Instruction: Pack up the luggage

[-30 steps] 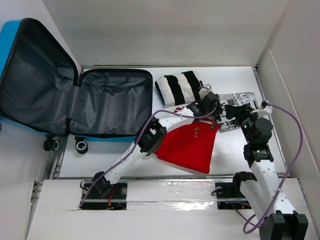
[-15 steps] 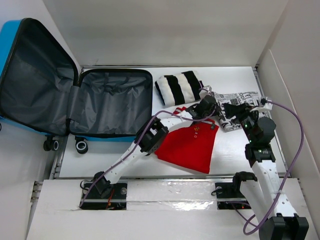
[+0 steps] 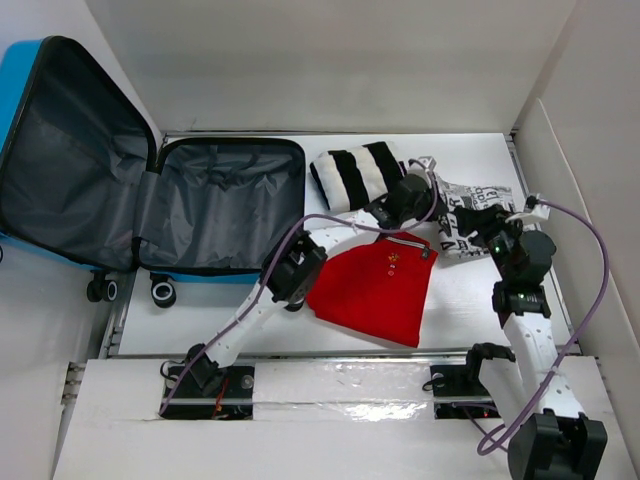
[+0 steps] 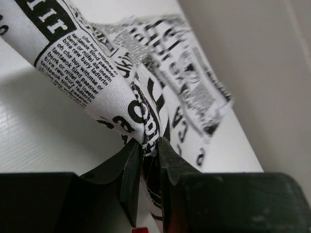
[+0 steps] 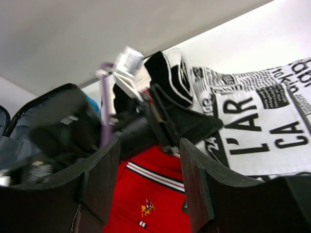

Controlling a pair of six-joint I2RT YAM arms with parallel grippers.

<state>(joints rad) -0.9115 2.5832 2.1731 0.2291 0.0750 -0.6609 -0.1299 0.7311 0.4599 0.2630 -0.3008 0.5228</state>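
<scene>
Left hand clamped tight, reaching far; right hand spread.

You worked in a lab-style robot cell: plain white panels boxed a white table, with the left arm and right arm bolted at its edge.

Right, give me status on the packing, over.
Left gripper shut on newspaper-print cloth. Right gripper open, holding nothing. Luggage open, lining bare. Red shirt and striped top lie between cloth and luggage.
</scene>
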